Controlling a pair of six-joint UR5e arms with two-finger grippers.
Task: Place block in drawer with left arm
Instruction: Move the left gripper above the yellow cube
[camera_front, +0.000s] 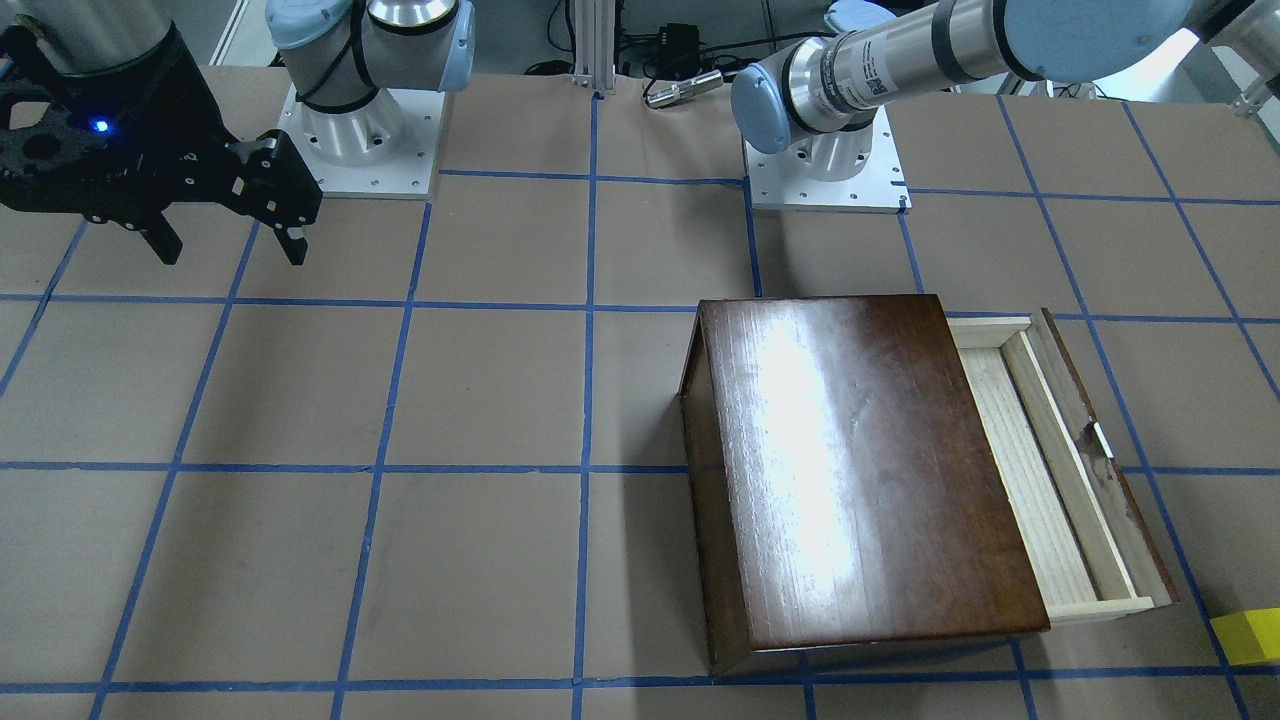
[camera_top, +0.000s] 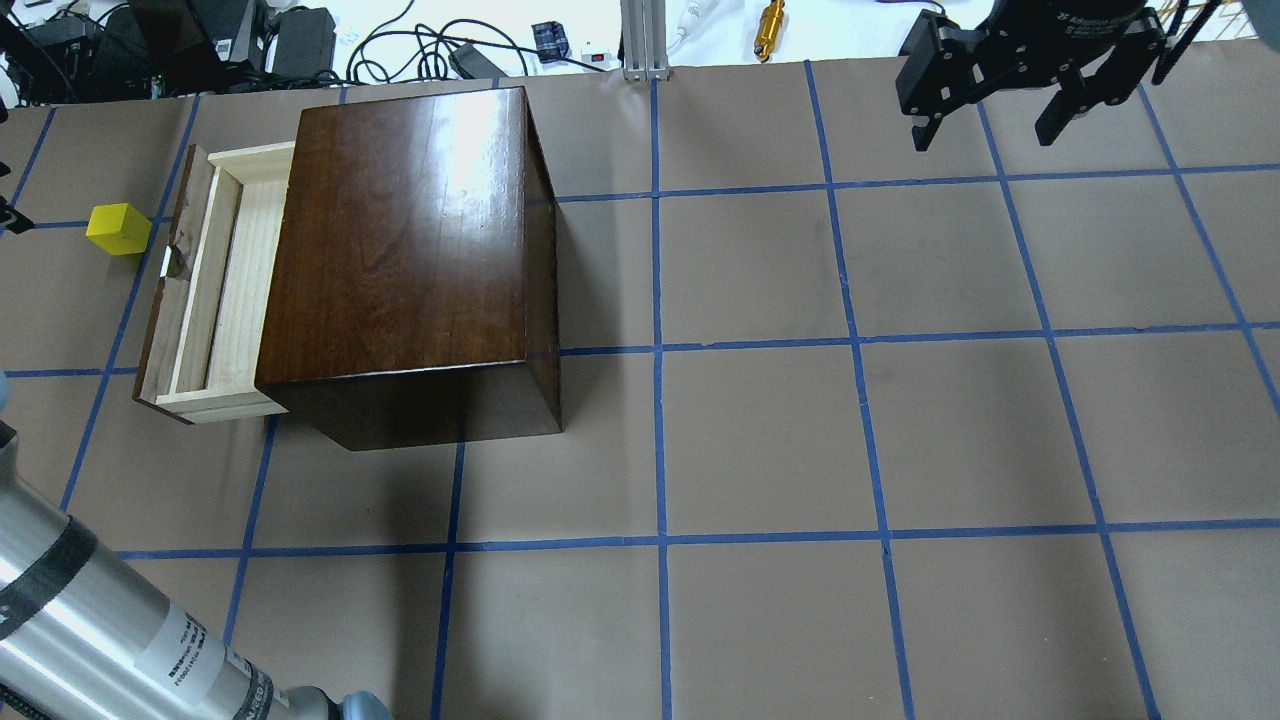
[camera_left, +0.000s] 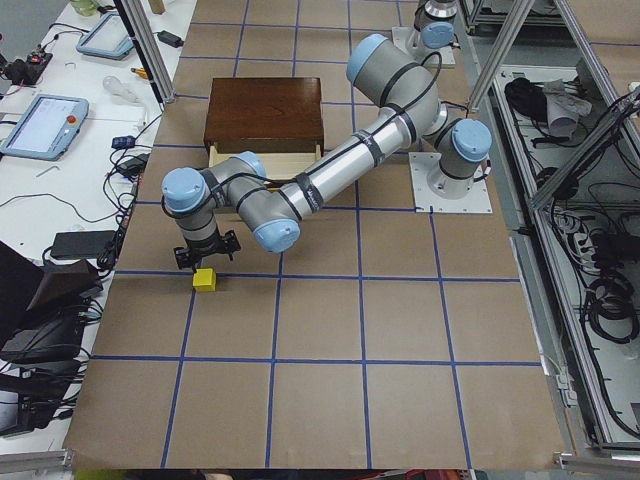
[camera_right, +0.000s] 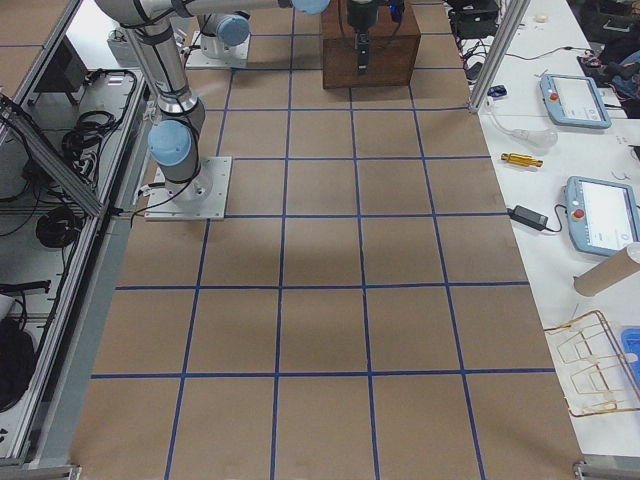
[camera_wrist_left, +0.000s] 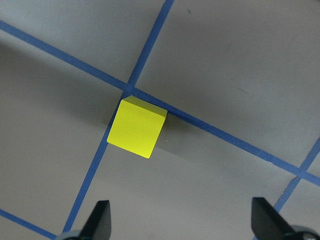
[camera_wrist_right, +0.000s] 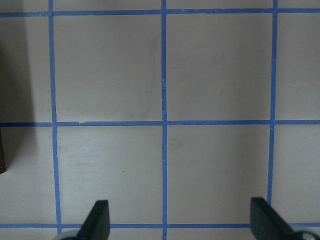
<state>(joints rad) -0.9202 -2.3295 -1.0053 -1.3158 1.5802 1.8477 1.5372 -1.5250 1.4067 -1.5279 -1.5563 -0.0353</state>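
The yellow block (camera_top: 118, 228) lies on the table on a blue tape crossing, just outside the drawer's front panel; it also shows in the front view (camera_front: 1248, 636). The drawer (camera_top: 215, 290) stands pulled out of the dark-brown box (camera_top: 400, 230), and its pale tray is empty. My left gripper (camera_wrist_left: 182, 222) is open and hovers over the block (camera_wrist_left: 136, 127), which sits apart from the fingers, nearer the left one. In the left side view the gripper (camera_left: 205, 262) is right above the block (camera_left: 204, 280). My right gripper (camera_top: 995, 115) is open and empty, far off.
Blue tape lines grid the brown table. The arm bases (camera_front: 825, 165) stand behind the box. A metal post (camera_top: 640, 40), a brass cylinder (camera_top: 770, 20) and cables lie past the far edge. The table edge runs close beyond the block.
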